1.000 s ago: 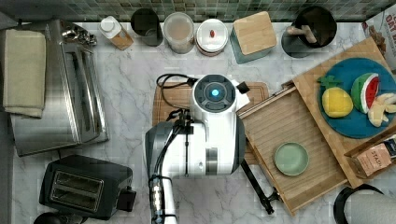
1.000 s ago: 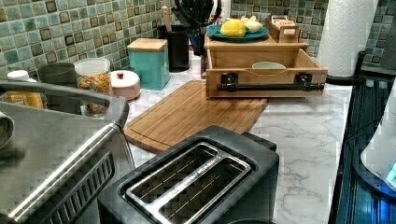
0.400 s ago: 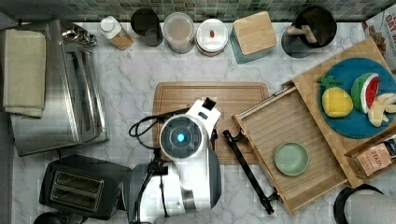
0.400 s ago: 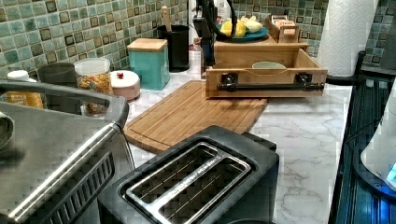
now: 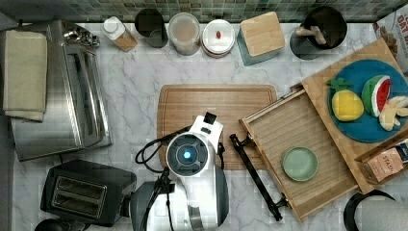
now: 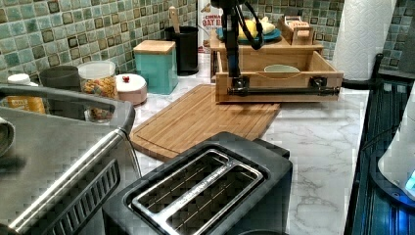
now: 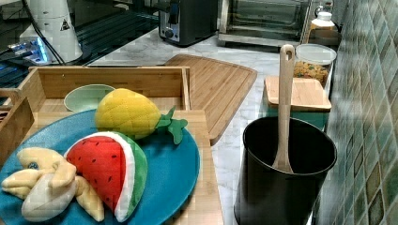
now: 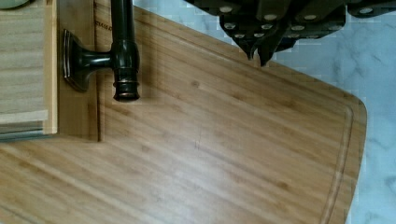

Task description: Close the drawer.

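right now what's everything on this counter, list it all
drawer: 1, light bamboo, pulled open, dark bar handle
bowl: 1, pale green, inside the drawer
cutting board: 1, bamboo, counter middle
plate: 1, blue, on the drawer unit, holding plush fruit
teal box: 1, wooden lid, by the tiled wall
utensil pot: 1, black, wooden spoon inside
jars: several, along the wall
toaster: 1, black
toaster oven: 1, silver
gripper: 1, black, shut, over the cutting board beside the handle
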